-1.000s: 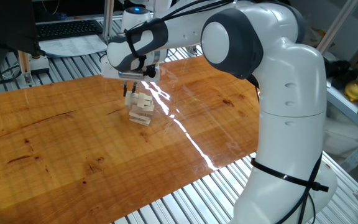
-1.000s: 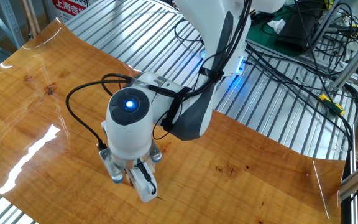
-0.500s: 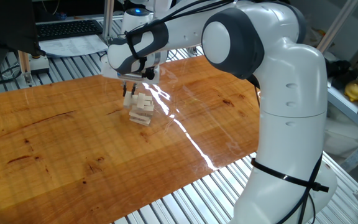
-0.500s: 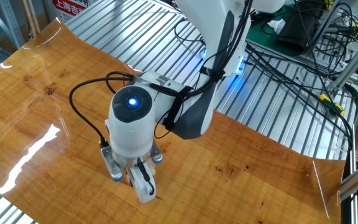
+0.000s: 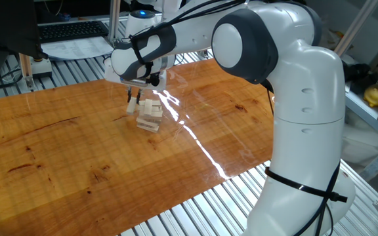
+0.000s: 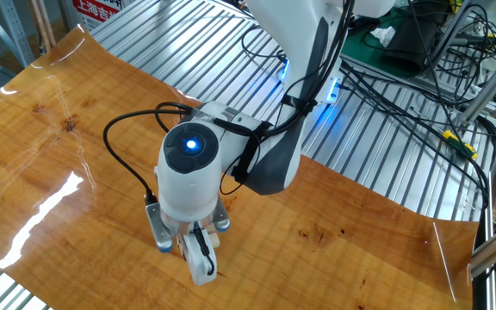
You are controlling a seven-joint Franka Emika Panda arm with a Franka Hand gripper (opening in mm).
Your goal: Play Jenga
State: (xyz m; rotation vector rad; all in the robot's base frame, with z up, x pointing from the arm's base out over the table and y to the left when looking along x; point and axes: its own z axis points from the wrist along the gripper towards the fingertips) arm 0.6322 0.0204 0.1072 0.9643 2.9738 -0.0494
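The Jenga tower [image 5: 151,115] is a short crosswise stack of pale wooden blocks on the wooden tabletop [image 5: 77,144]. My gripper [image 5: 131,103] hangs just left of the tower's top, pointing down. Its fingers are close together on one small pale Jenga block [image 5: 130,108], which sits clear of the stack's left side. In the other fixed view the white hand [image 6: 188,176] with its blue light covers the tower, and only the gripper [image 6: 195,254] tip shows beneath it.
A bright glare streak [image 5: 195,141] runs across the board past the tower. The ribbed metal bench [image 5: 195,210] surrounds the board. A keyboard and papers [image 5: 71,31] lie at the back, and cables [image 6: 420,95] trail behind the arm.
My gripper has slid a little to the left, away from the tower, carrying the small block with it. The tower itself has stayed in place.
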